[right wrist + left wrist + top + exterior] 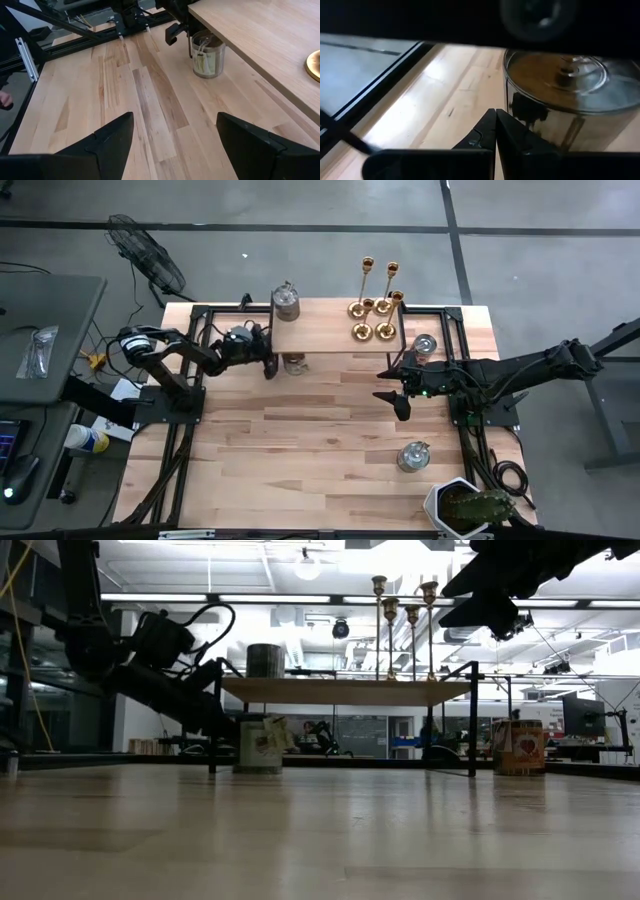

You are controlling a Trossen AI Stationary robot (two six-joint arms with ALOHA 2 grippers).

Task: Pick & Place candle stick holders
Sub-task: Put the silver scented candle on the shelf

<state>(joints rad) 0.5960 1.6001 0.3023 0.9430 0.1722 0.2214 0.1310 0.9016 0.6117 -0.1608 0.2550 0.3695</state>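
Note:
Four gold candle stick holders [374, 306] stand upright on their round bases at the right end of a raised wooden shelf [320, 335]. They also show in the low view [405, 615]. My left gripper [269, 367] is shut and low over the table by the shelf's left front corner. Its tips [495, 127] are close beside a silver jar [560, 100] that stands under the shelf. My right gripper [390, 388] is open and empty. It hangs above the table in front of the shelf's right end, below the level of the candle stick holders' tops [172, 145].
A lidded metal jar [287, 302] stands on the shelf's left end. Two more jars stand on the table at the right [427, 345] and near right [413, 455]. A white pot with a plant [465, 508] sits at the near right corner. The shelf's black legs [472, 720] stand on the table.

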